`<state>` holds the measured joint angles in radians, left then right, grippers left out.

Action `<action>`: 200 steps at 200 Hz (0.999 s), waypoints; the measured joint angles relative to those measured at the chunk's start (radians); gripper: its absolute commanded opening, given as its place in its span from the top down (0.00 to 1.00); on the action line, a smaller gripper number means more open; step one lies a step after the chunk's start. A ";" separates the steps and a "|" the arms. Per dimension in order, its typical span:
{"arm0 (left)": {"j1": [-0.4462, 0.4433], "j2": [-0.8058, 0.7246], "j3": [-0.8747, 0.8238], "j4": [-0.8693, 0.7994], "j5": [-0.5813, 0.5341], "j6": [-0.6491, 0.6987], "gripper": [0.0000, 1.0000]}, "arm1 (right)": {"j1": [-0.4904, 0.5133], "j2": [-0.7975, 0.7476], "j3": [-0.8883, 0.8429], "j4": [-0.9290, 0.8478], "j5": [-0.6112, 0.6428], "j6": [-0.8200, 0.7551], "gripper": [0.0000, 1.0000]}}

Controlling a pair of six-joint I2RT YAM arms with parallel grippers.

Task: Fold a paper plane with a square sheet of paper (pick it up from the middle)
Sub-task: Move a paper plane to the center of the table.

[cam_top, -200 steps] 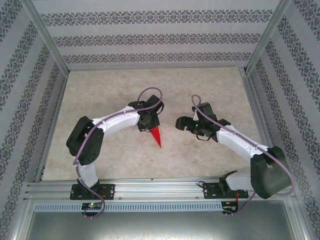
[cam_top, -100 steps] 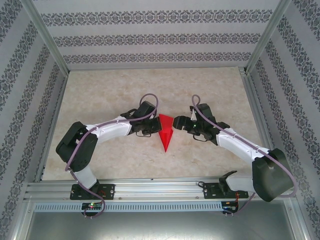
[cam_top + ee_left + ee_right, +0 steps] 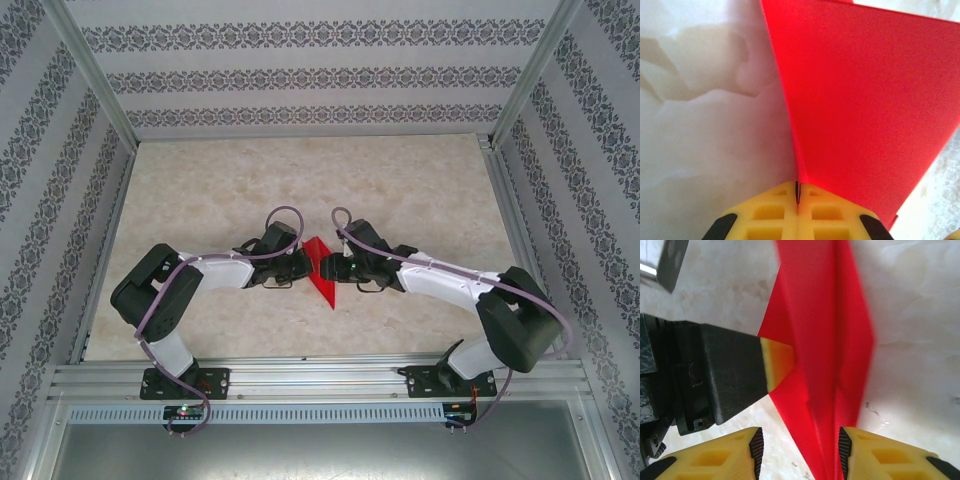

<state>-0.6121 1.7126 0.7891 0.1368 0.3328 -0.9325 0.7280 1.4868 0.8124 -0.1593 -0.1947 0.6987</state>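
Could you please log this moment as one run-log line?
left tool: shut on paper plane | right tool: open, jaws either side of paper plane

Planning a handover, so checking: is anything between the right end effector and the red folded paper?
Nothing visible stands between them. The paper plane sits between the open jaws of the right end effector. The left end effector, shut on the paper's opposite edge, is close beside but not in that gap.
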 measured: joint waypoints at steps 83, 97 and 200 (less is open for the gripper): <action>0.006 0.000 0.000 0.015 0.000 0.000 1.00 | 0.027 0.066 0.047 -0.078 0.066 -0.028 0.52; 0.006 0.000 0.000 0.015 0.000 0.000 1.00 | 0.029 0.071 0.048 -0.087 0.074 -0.029 0.52; 0.006 0.000 0.000 0.015 0.001 0.000 1.00 | 0.047 0.140 0.059 -0.084 0.039 -0.040 0.58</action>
<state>-0.6064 1.7126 0.7891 0.1516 0.3336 -0.9321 0.7753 1.6268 0.8715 -0.2436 -0.1558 0.6582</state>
